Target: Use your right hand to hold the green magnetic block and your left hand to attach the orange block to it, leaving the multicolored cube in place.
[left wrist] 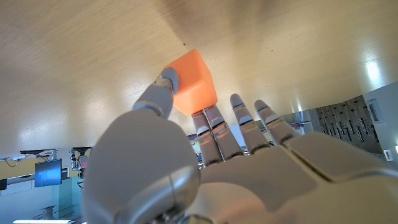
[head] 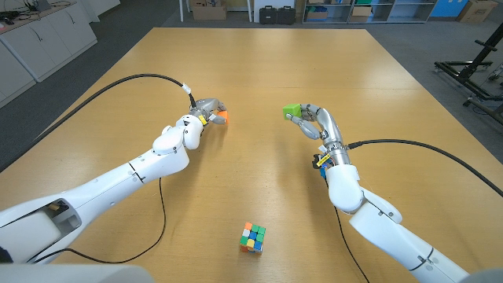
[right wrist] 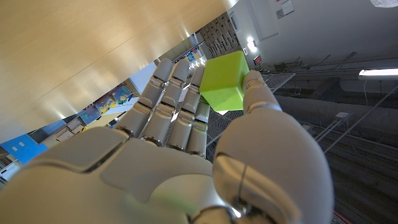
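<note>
My right hand (head: 312,122) holds the green block (head: 291,110) at its fingertips, a little above the table right of centre. In the right wrist view the green block (right wrist: 225,81) sits pinched between thumb and fingers of that hand (right wrist: 186,155). My left hand (head: 203,112) grips the orange block (head: 222,117) left of centre, above the table. The left wrist view shows the orange block (left wrist: 193,81) pinched between thumb and fingers of the left hand (left wrist: 205,162). The two blocks are well apart. The multicolored cube (head: 252,237) stands on the table near the front edge.
The wooden table (head: 259,71) stretches far behind both hands. Black cables (head: 126,82) run along each arm over the tabletop. Cabinets stand at the far left, boxes and cases beyond the table's back edge, and a metal frame at the far right.
</note>
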